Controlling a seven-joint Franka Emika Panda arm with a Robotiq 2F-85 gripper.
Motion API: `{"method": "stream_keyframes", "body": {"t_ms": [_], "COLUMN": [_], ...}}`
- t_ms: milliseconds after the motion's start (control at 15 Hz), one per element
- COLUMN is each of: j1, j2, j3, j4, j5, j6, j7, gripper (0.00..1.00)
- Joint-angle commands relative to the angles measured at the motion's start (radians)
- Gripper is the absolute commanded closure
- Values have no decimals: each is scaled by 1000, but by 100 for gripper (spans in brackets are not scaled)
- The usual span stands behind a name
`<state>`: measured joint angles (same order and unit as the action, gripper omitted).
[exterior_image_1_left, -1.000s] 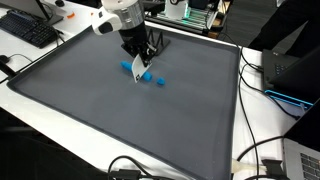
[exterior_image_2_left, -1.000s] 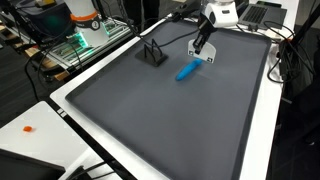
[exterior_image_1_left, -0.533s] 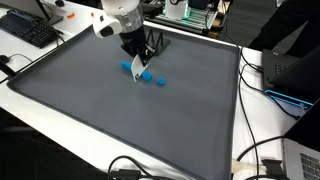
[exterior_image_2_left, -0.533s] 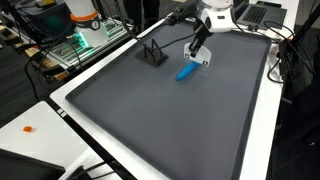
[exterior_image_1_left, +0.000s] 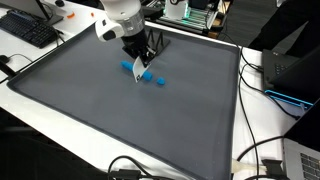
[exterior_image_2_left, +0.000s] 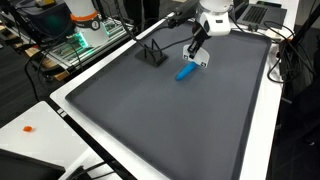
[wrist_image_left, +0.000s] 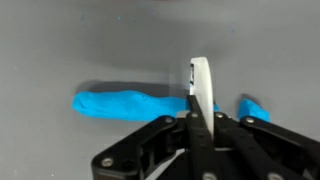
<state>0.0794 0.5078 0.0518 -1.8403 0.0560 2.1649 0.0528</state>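
a large dark grey mat (exterior_image_1_left: 120, 130) with a dark rim covers most of the desk, and everything of interest lies on it. a white robot arm (exterior_image_1_left: 122, 12) reaches down over the mat from the edge that faces the green-lit electronics.

a small black wire stand (exterior_image_2_left: 152, 53) sits upright close to that same edge of the mat. just inward of it, toward the mat's middle and well away from the other three edges, a bright blue elongated thing (exterior_image_2_left: 186, 72) lies flat on the grey surface.

the gripper (exterior_image_1_left: 138, 74) points down right at the blue thing, crossing it near one end. in the wrist view the blue thing (wrist_image_left: 125, 103) runs sideways behind the fingers (wrist_image_left: 200, 80), with a long stretch on one side and a short stub on the other. the two fingers are closed on a thin white blade. whether its tip touches the blue thing or hangs just over it cannot be told.
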Motion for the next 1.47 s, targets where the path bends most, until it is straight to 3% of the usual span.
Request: {"method": "stream_keyframes", "body": {"t_ms": [0,1400], "j1": [-5,-18], "j2": [25,31], "j3": [5,33], "j4": [-23,-16], "j5": [6,67], "j6": [44,72], "j7": [-14,-47], "gripper": [99,99]}}
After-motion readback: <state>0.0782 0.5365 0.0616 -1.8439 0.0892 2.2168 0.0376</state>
